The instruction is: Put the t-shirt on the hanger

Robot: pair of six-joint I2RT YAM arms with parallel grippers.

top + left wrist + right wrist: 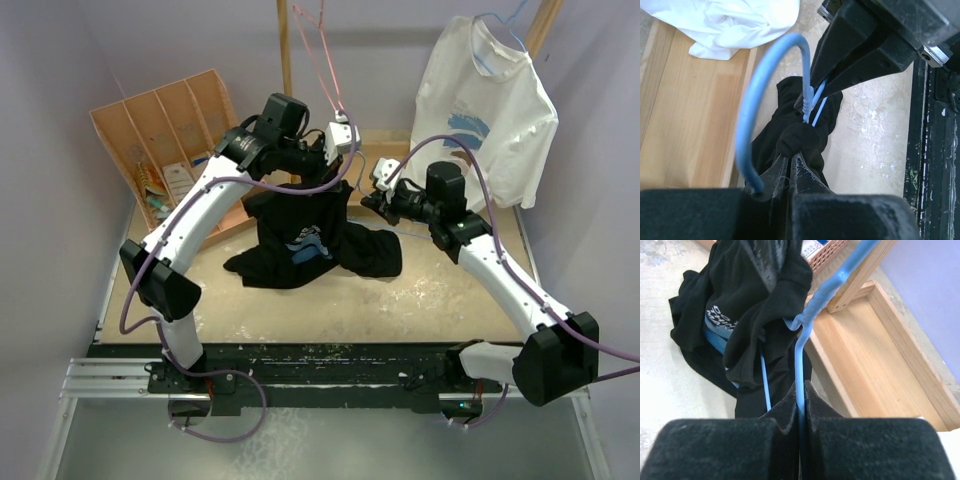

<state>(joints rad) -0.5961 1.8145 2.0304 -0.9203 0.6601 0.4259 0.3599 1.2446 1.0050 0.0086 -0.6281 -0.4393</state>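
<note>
The black t-shirt (300, 235) hangs bunched in the middle of the table, its blue graphic facing up and its lower part lying on the surface. My left gripper (322, 168) is shut on a fold of the t-shirt (799, 137) near the collar. The light-blue hanger (800, 355) runs up out of the collar, its hook (747, 115) curving beside my left fingers. My right gripper (801, 390) is shut on the hanger's wire just below the twisted neck, right of the t-shirt (760, 300). In the top view the right gripper (370, 198) sits at the shirt's right shoulder. Only part of the hanger is hidden inside the cloth.
A white t-shirt (485, 110) hangs on another blue hanger at the back right. A pink-red wire hanger (320, 60) hangs at the back centre. A wooden divider box (165, 140) stands at the back left, and a wooden tray (875, 355) lies along the far edge.
</note>
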